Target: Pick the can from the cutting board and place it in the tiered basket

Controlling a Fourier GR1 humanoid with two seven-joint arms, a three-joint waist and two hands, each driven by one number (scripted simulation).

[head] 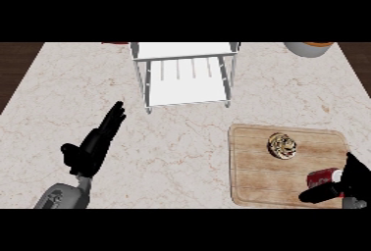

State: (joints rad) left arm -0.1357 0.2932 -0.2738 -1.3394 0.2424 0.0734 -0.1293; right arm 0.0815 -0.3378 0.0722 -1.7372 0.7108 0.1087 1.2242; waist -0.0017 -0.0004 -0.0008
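We see the can (323, 177), red with a pale top, lying on its side at the near right corner of the cutting board (255, 177), which sits on the right of the pale marbled surface (181, 147). Our right hand (346, 183) comes in from the near right edge and is open at the can, the thumb under it on the near side and the fingers rising along its right side, so part of the can is hidden.

Farther back on the same board lies a round brownish pastry-like item (282, 146), just apart from the can and on the far-left side of it. Beyond the board, at the far middle of the surface, stands the tiered basket (185, 73), white with thin wire sides; bare surface lies between it and the board.

At the far right edge we make out part of a grey bowl (308, 48) with something orange in it. Our left hand (96, 143) rests at the near left, fingers straight and pointing away, holding nothing.
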